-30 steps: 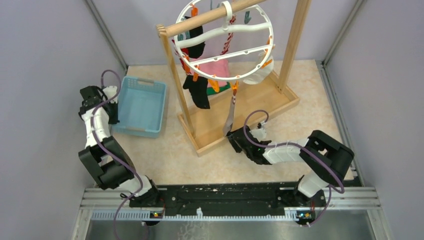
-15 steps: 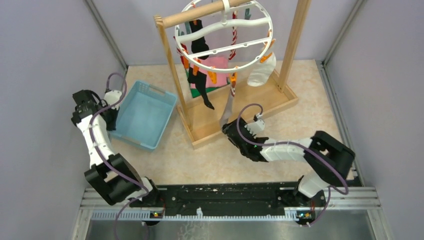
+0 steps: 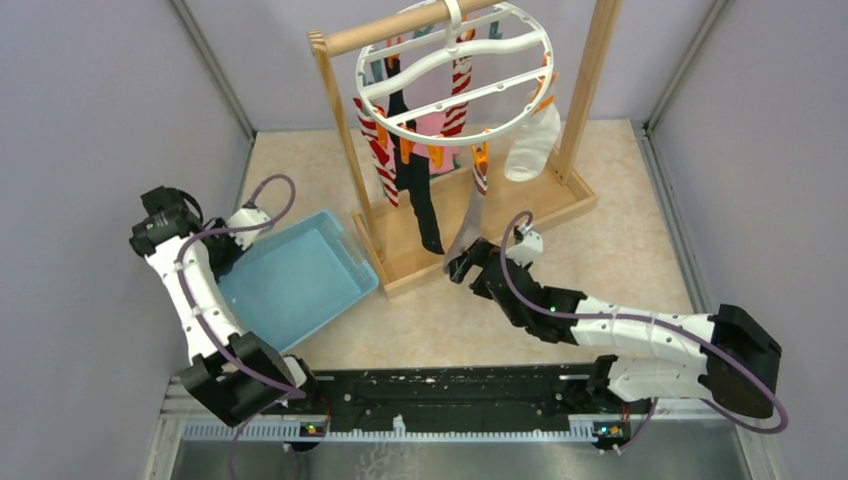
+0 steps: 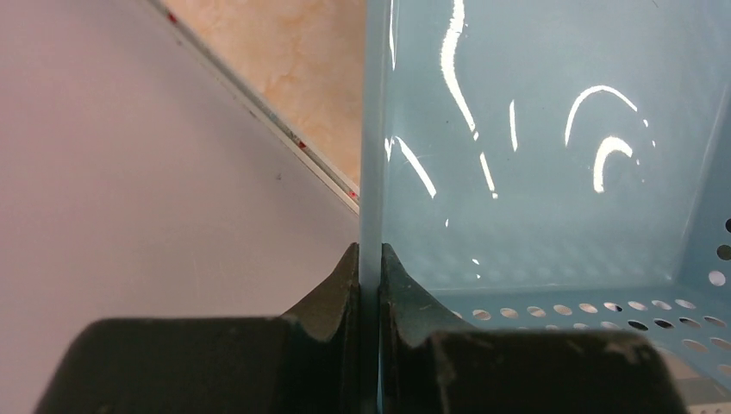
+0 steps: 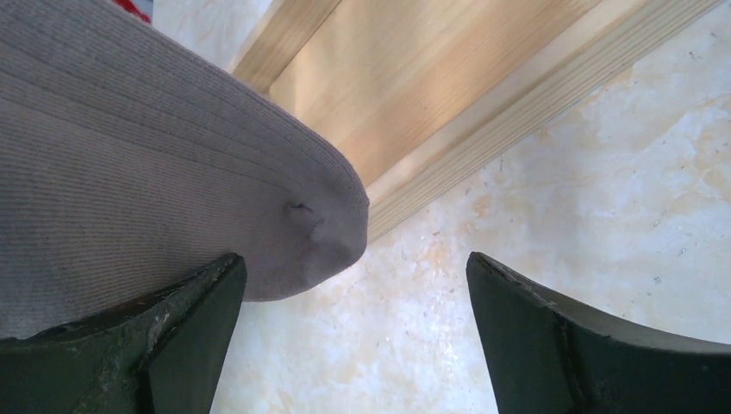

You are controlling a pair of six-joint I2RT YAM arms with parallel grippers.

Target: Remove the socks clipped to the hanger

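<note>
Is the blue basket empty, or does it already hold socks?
Empty. In the top view the blue basket shows only its bare floor; the left wrist view shows no sock inside either.

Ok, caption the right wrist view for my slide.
Right tool open at the toe of the hanging grey sock, wooden stand base behind.

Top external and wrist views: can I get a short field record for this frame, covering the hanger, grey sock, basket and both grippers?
hanger: hooked over the rod of the wooden stand, several socks clipped on
right gripper: open, low beside the stand's base
grey sock: hanging from the hanger, toe just past one of the right gripper's fingertips, not pinched
left gripper: shut on the basket's wall
blue basket: left of the stand, no sock visible inside
</note>
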